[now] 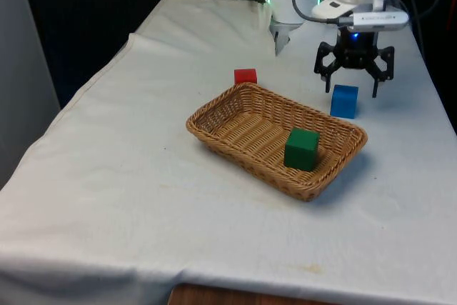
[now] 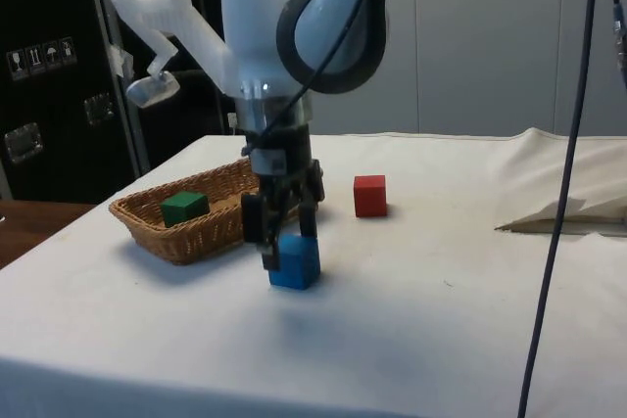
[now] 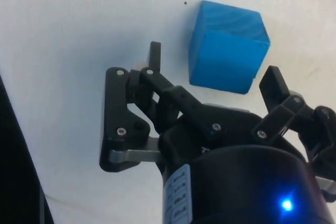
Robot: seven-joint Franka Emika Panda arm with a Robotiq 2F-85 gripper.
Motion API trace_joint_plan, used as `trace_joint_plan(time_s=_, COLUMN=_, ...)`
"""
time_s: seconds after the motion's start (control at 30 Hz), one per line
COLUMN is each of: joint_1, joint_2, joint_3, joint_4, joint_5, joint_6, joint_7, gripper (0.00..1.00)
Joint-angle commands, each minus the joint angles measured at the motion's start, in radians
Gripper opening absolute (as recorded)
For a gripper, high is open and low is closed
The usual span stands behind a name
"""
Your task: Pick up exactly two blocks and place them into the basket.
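Gripper [image 1: 354, 76]: black two-finger unit, fingers spread wide and pointing down at the table; holds nothing. It hangs just above the blue block, close to it; in the wrist view [image 3: 211, 77] the block lies between the two fingertips and somewhat ahead of them, with no finger touching it. Side view places the gripper [image 2: 286, 232] directly over the block's near upper edge.
Table [image 1: 128, 176]: covered by a white cloth; it carries the basket and two loose blocks.
Arm [image 2: 294, 36]: white, reaching out over the table with its last link vertical, so the gripper faces straight down.
Basket [image 1: 214, 116]: oblong wicker tray, tan, set slantwise near the table's middle. Contents: one green block.
Green block [image 1: 301, 148]: inside the basket, resting on its floor toward the end at the front view's right, near the rim. Also seen over the basket wall in the side view [image 2: 183, 208].
Blue block [image 1: 344, 101]: on the cloth outside the basket, just beside its far corner on the front view's right, under the gripper.
Red block [image 1: 245, 76]: on the cloth outside the basket, just behind its far rim, well apart from the gripper.
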Motion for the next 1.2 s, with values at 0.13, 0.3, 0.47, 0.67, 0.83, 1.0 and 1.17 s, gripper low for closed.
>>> trace_joint_plan(time_s=0.13, joint_1=-0.003, joint_2=0.028, joint_3=0.014, joint_4=0.008, joint_5=0.014, joint_6=0.023, joint_7=0.002, gripper=1.0)
trace_joint_plan(time_s=0.3, joint_1=-0.002, joint_2=0.052, joint_3=0.019, joint_4=0.013, joint_5=0.012, joint_6=0.039, joint_7=0.006, gripper=1.0)
trace_joint_plan(time_s=0.47, joint_1=-0.002, joint_2=0.072, joint_3=0.023, joint_4=0.021, joint_5=0.009, joint_6=0.053, joint_7=0.009, gripper=0.68)
trace_joint_plan(time_s=0.67, joint_1=-0.001, joint_2=0.077, joint_3=0.024, joint_4=0.023, joint_5=0.008, joint_6=0.055, joint_7=0.01, gripper=0.13)
trace_joint_plan(time_s=0.83, joint_1=-0.001, joint_2=0.079, joint_3=0.025, joint_4=0.023, joint_5=0.008, joint_6=0.057, joint_7=0.011, gripper=0.0)
trace_joint_plan(time_s=1.0, joint_1=0.001, joint_2=0.071, joint_3=0.023, joint_4=0.02, joint_5=0.005, joint_6=0.052, joint_7=0.013, gripper=0.01)
trace_joint_plan(time_s=1.17, joint_1=0.002, joint_2=0.016, joint_3=0.015, joint_4=0.004, joint_5=-0.005, joint_6=0.014, joint_7=0.015, gripper=0.01)
